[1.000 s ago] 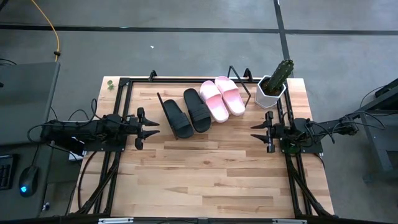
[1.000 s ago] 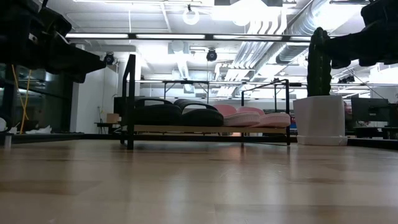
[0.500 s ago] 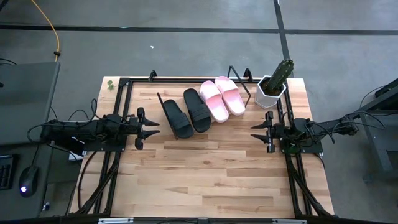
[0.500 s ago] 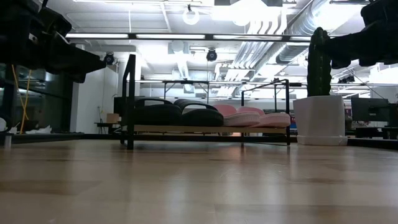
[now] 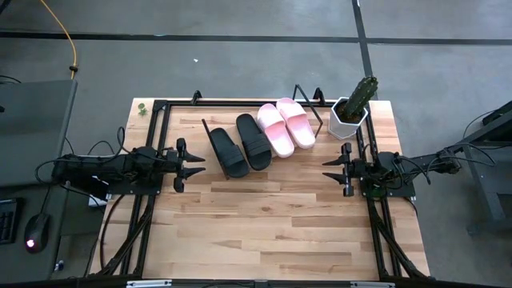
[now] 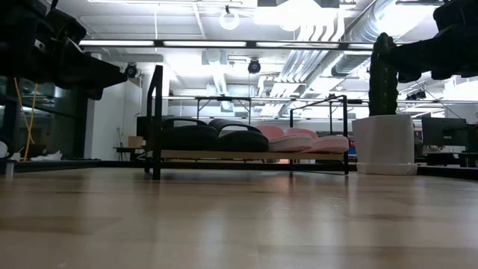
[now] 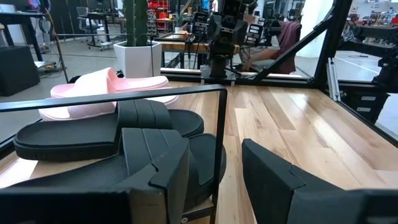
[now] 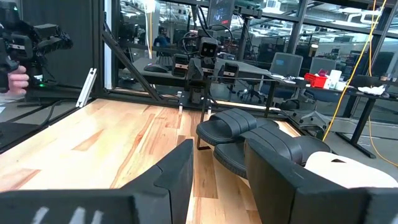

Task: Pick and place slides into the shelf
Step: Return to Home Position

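The left gripper, middle left, and the right gripper, middle right, are open and empty. Two black slides and two pale pink slides lie on the slanted light-wood shelf, upper centre.

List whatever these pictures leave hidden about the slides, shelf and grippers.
Shelf board: high view, covered by the slides.
Pink slides: right wrist view, only a pale sliver shows beside the right gripper finger; low view, partly behind the black slides.
Nearer black slide: left wrist view, partly behind the left gripper finger.
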